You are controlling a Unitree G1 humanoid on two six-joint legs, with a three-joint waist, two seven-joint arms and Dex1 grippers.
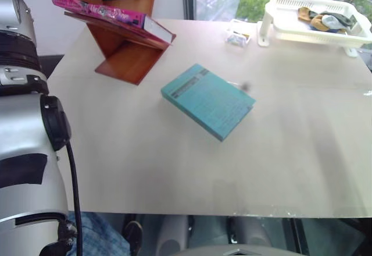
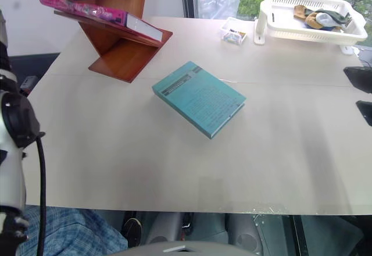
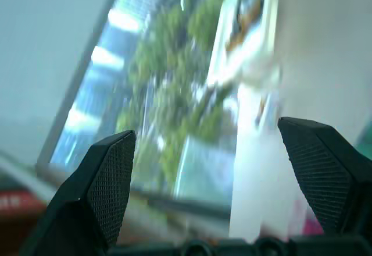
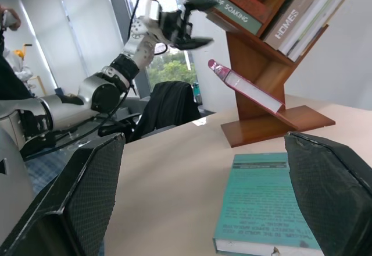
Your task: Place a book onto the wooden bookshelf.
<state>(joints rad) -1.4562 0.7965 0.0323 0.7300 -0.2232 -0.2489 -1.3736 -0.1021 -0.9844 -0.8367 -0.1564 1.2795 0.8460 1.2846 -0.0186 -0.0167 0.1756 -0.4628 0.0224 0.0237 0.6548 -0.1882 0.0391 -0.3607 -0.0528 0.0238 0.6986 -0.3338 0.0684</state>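
The pink book (image 1: 99, 11) lies flat on the lowest slanted board of the wooden bookshelf (image 1: 125, 58), at the table's far left corner; it is also seen as the book (image 4: 241, 87) from the right wrist. My left gripper (image 4: 200, 23) hovers above that book and apart from it. Its fingers (image 3: 110, 180) are open with nothing between them. My right gripper (image 4: 203, 139) is open and empty over the table's right side, its fingertips (image 2: 361, 78) showing at the picture's edge.
A teal-blue book (image 1: 208, 100) lies flat in the middle of the pale table (image 1: 145, 163). A white basket (image 1: 317, 32) holding small items stands at the far right, with a small clear box (image 1: 237, 36) beside it. Other books (image 4: 232, 6) fill the upper boards. A person's leg (image 1: 99, 235) shows below the near edge.
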